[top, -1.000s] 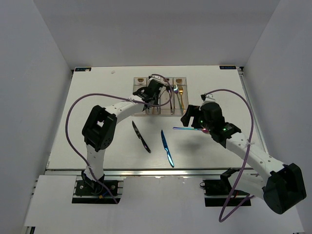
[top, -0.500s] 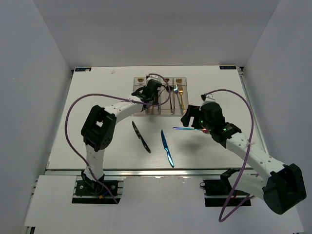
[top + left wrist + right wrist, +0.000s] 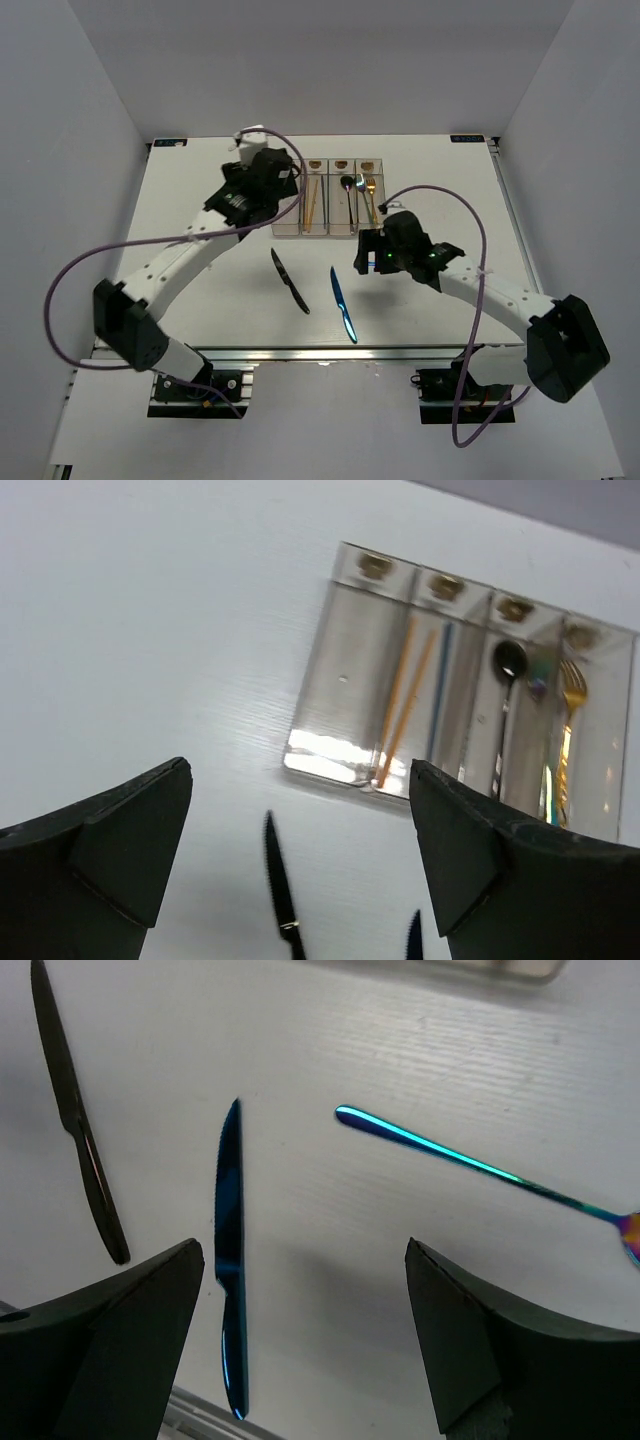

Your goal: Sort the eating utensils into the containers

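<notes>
Utensils: three lay loose on the table, namely a blue knife, a black knife and a blue-handled spoon. The rest sat in the containers.
Containers: four clear bins stood joined near the far edge. The leftmost looked bare, the next held the tan chopsticks, the third a black spoon, and the last a gold fork.
Left claw: I had it spread wide and empty, hanging high above the bins.
Right claw: it was also spread wide, holding nothing, over the bare patch between the blue knife and the spoon.
Risk, right side: I judged that both pieces lay so flat that the fingertips could skid off one or shove it sideways. Coming down between them, I might catch the wrong one.
Risk, bins: a long piece released at a slant could bridge a divider.
Writing: I could read none. The tan marks on the bin ends and the corner stickers were too small to read.
</notes>
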